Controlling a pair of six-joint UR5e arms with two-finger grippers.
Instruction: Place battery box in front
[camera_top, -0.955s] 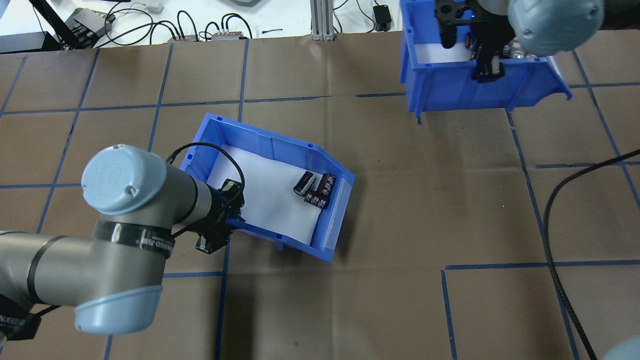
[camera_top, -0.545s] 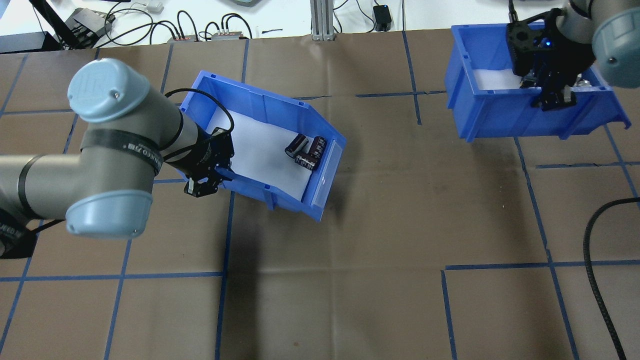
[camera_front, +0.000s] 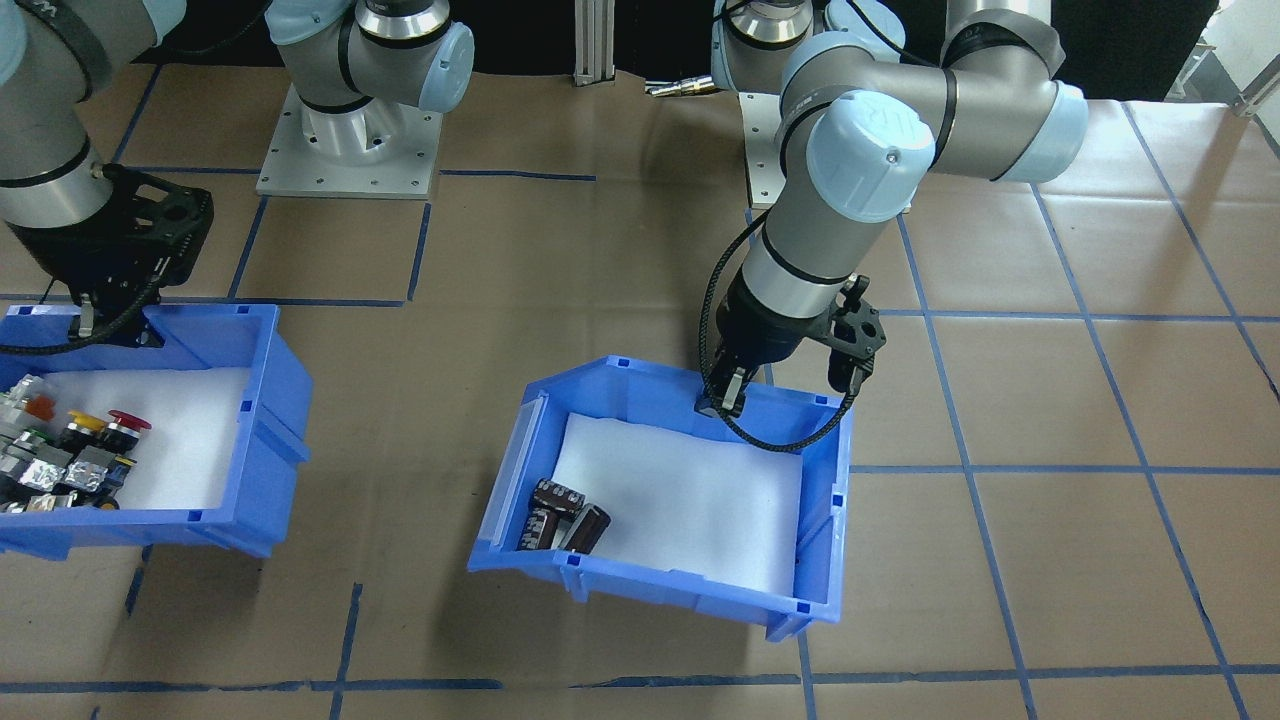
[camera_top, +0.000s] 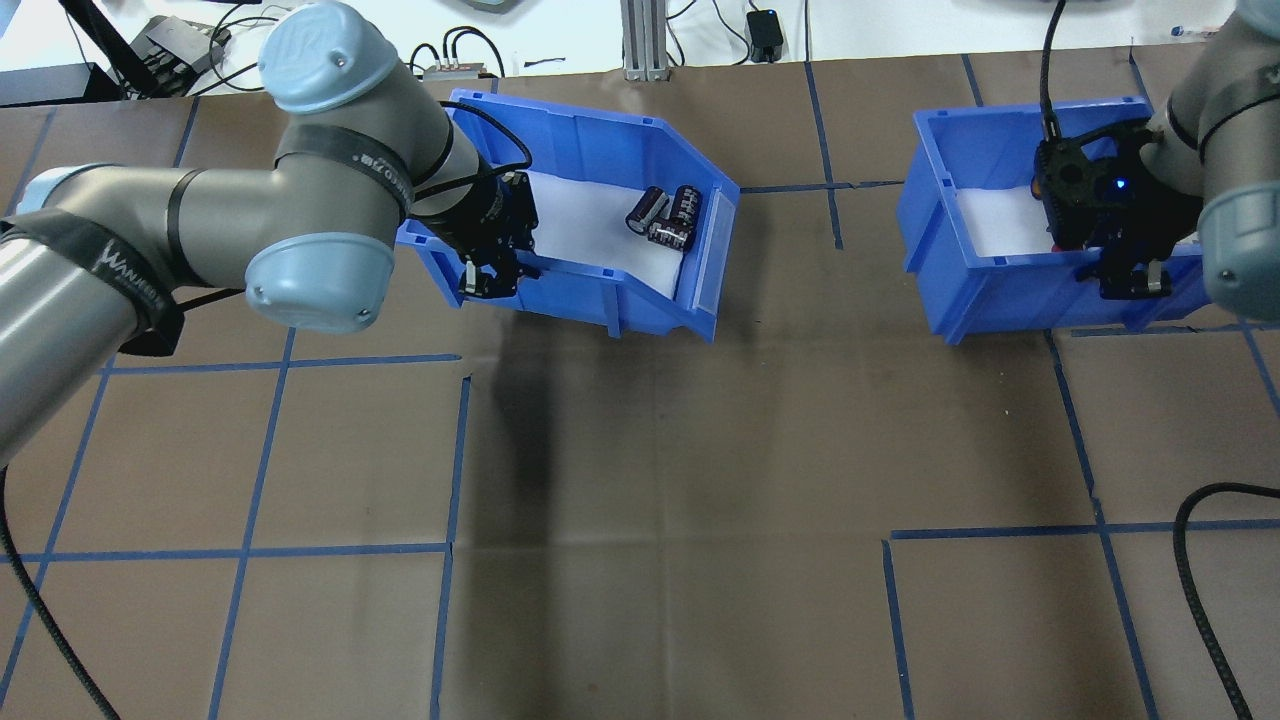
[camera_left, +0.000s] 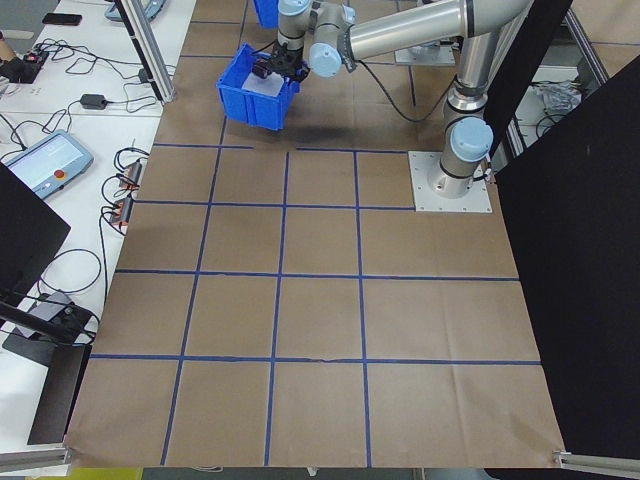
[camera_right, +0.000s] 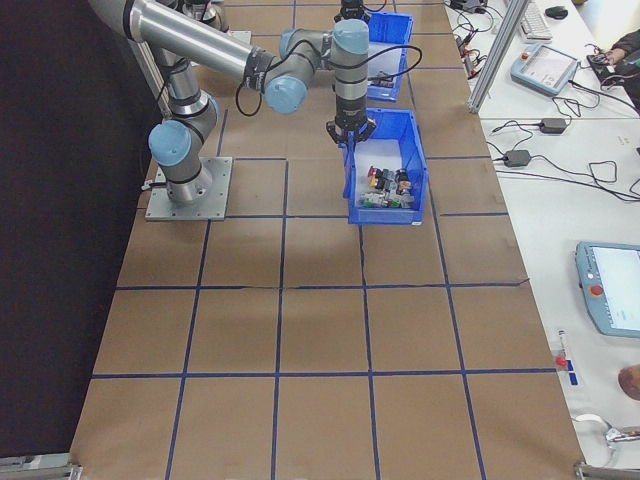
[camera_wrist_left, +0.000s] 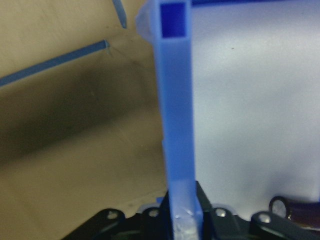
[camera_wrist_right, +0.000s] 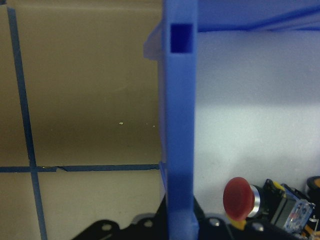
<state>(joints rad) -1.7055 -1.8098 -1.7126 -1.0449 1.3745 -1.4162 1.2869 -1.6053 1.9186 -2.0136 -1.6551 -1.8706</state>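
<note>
The left tool (camera_top: 490, 270) was clamped on the battery box's (camera_top: 600, 290) near wall, the box's long axis skewed, its sloped front pointing toward the robot's right.

Table (camera_top: 700, 450) covered in brown paper, marked with blue tape gridlines (camera_top: 450, 460). Two arm base plates (camera_front: 345, 150) bolted at its robot-side edge.
</note>
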